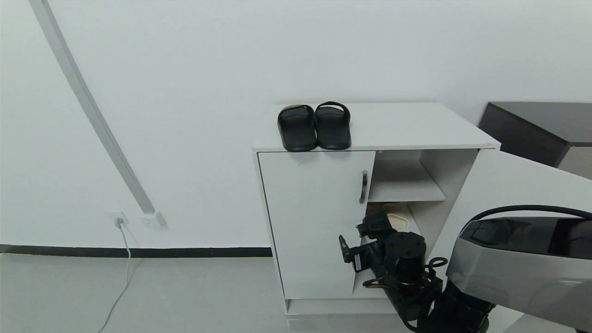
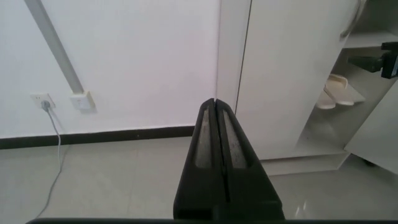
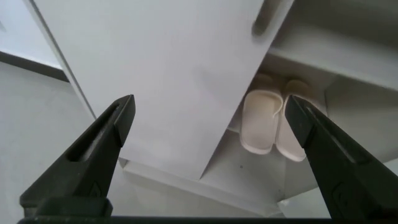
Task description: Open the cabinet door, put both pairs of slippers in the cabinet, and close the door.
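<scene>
A pair of black slippers [image 1: 314,126] sits on top of the white cabinet [image 1: 407,122], near its left front edge. The left door [image 1: 314,217] with its handle [image 1: 363,186] is closed; the right door [image 1: 508,185] stands swung open. A pair of beige slippers [image 1: 395,217] [image 3: 273,121] [image 2: 339,92] lies side by side on the middle shelf. My right gripper [image 1: 360,236] [image 3: 208,112] is open and holds nothing, just in front of the opening, pointing at the beige pair. My left gripper [image 2: 214,106] is shut and holds nothing, well above the floor, left of the cabinet.
A dark piece of furniture [image 1: 541,125] stands behind the open door on the right. A wall socket with a cable [image 1: 119,219] and a slanted wall conduit [image 1: 92,111] are on the left. Grey floor [image 1: 138,296] lies open left of the cabinet.
</scene>
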### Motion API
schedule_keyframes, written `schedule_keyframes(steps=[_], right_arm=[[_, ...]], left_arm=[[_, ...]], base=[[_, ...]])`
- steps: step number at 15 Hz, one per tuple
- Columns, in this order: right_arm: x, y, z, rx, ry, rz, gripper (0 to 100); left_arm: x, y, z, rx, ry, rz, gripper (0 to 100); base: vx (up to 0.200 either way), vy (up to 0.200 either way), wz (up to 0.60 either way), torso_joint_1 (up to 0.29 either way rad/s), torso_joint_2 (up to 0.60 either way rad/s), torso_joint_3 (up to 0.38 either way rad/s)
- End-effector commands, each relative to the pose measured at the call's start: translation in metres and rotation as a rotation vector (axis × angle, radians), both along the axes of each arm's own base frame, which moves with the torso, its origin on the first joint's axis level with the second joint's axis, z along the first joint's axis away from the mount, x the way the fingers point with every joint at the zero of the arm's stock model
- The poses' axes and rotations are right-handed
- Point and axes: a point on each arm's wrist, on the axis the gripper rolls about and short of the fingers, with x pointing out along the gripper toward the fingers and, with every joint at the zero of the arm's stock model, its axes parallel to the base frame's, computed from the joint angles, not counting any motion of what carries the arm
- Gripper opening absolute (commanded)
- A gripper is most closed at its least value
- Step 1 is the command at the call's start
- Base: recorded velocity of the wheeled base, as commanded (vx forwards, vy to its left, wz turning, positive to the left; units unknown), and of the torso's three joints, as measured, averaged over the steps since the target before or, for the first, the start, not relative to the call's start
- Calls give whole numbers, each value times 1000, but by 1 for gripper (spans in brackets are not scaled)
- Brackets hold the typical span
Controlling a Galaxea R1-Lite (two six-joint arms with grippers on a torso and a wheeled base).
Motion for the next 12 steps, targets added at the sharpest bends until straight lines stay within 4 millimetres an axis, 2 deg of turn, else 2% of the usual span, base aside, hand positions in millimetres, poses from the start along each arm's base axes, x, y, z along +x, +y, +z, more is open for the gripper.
schedule_keyframes(steps=[1, 9, 12], right_arm=[[-5, 3, 6, 14, -16, 14, 100], [-9, -1, 16, 32, -41, 15, 100], [-8, 1, 16, 14, -97, 70, 100]], left_arm=[[0, 0, 0, 0, 1, 1, 0], [0, 0, 0, 0, 0, 1, 0], [0, 0, 0, 0, 0, 1, 0]], base=[[0, 0, 0, 207, -530, -325], [0, 0, 0, 233, -548, -315], [0, 0, 0, 272, -606, -336]])
